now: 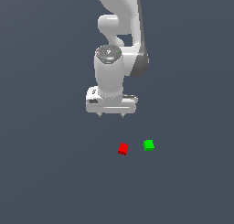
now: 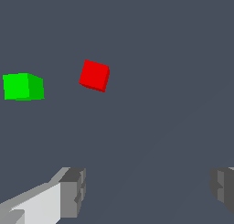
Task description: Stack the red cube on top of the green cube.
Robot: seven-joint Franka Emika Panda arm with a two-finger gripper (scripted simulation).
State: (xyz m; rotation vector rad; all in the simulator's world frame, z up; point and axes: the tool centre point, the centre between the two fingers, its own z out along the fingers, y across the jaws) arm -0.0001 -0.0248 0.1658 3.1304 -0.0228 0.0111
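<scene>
The red cube (image 1: 123, 148) lies on the dark grey floor, turned a little askew, and shows in the wrist view too (image 2: 94, 75). The green cube (image 1: 148, 145) sits close beside it, toward the exterior view's right, with a small gap between them; the wrist view also holds the green cube (image 2: 23, 86). My white gripper (image 1: 111, 115) hangs above the floor, up and slightly toward the exterior view's left of the red cube. It is open and holds nothing; its fingers (image 2: 73, 191) stand wide apart in the wrist view (image 2: 146, 189).
The white arm (image 1: 119, 40) rises behind the gripper. The flat dark grey floor (image 1: 55, 173) spreads around both cubes.
</scene>
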